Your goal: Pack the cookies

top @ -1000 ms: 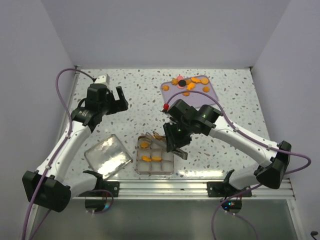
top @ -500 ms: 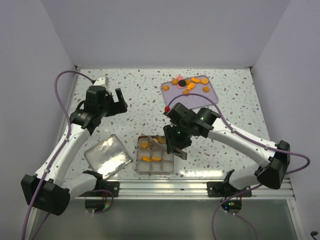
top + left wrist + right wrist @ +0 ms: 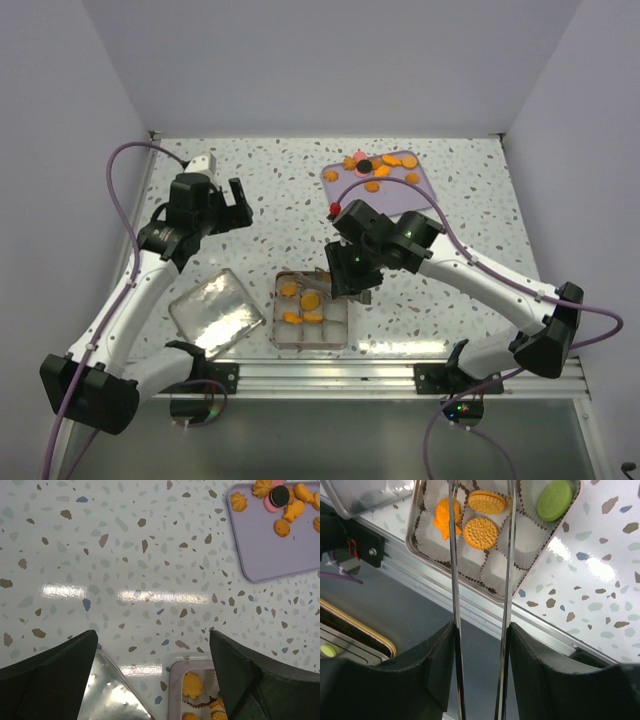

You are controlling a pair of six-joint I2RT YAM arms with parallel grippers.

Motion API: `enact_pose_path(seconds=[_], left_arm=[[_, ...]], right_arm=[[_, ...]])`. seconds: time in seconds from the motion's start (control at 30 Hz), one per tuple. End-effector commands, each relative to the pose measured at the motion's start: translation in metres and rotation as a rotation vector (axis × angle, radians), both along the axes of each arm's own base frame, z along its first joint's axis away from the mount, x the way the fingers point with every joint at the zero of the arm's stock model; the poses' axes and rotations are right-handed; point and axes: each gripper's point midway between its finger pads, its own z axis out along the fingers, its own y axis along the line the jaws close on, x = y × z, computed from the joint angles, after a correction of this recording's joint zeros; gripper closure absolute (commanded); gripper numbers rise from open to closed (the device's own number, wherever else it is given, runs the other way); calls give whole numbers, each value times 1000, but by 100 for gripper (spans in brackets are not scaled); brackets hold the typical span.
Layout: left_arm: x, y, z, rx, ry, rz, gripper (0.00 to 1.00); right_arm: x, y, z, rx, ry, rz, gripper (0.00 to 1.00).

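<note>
The cookies lie in two places. Several orange ones, a pink and a dark one [image 3: 378, 168] sit on the purple tray [image 3: 405, 195], seen also in the left wrist view as cookies [image 3: 280, 502] on the tray [image 3: 267, 555]. The square tin [image 3: 342, 322] holds an orange fish [image 3: 445, 520], two round orange cookies [image 3: 480, 532] and a green one [image 3: 554, 500] in white paper cups. My right gripper [image 3: 481, 630] is shut on metal tongs [image 3: 452, 555], whose two blades stand apart above the tin with nothing between them. My left gripper [image 3: 232, 200] hangs open and empty over bare table.
The tin's shiny lid [image 3: 215, 312] lies left of the tin, its corner [image 3: 115, 700] showing in the left wrist view. The aluminium rail [image 3: 330, 372] runs along the table's near edge just below the tin. White walls close in the back and sides.
The tongs' blades have spread apart and an orange cookie now lies in the tin's middle. The right gripper has stayed over the tin. The left arm is almost still.
</note>
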Motion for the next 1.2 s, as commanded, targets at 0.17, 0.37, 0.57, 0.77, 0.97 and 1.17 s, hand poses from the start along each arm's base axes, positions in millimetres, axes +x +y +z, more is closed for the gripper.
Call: enact_pose_path(seconds=[0.17,0.37,0.57,0.77,0.97,1.17], left_arm=[[-4,7,6,20,-27,9,0],[-2,7,8,19,-33,12,0],[-2,6,8,17,-31,10,0],[-1,6,8,15,-31,11,0],[2,4,5,15,-19,12,0],[7,3,-1,16,-2,14,0]], right_arm=[[19,8,46,52,-107,-44,52],[41,-5,63,-2,-201,-90,51],[102,-29,66,-21,-217,-190,51],[182,-62,59,-89,-225,-319,51],[244,-98,30,-216,-204,-433,51],[279,-107,7,-264,-169,-445,51]])
